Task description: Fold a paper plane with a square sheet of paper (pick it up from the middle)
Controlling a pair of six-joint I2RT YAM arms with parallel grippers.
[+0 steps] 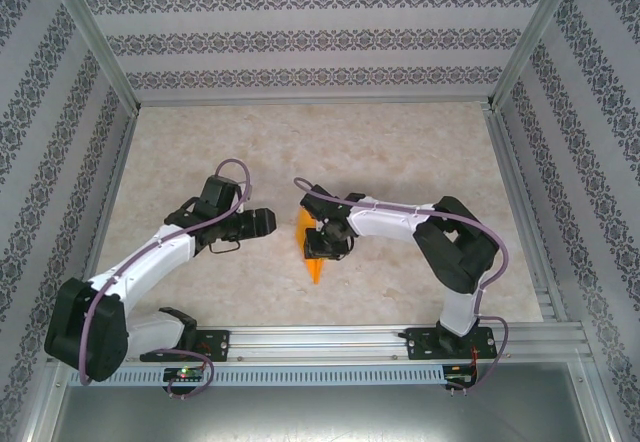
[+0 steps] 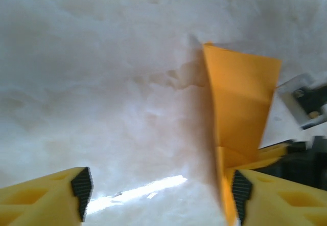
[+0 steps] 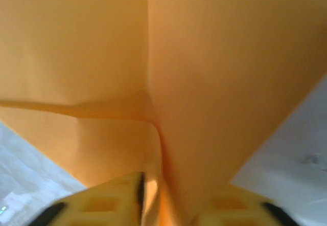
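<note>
at the middle of the table, find the folded paper propped upright. note left claw spread wide, one pad beside the paper; right claw astride the crease, clamped or loose impossible to tell. pinch low, press slowly, keep edges aligned.

Orange paper, creased into a pointed dart, stands on edge mid-table, tip toward the near edge.
</note>
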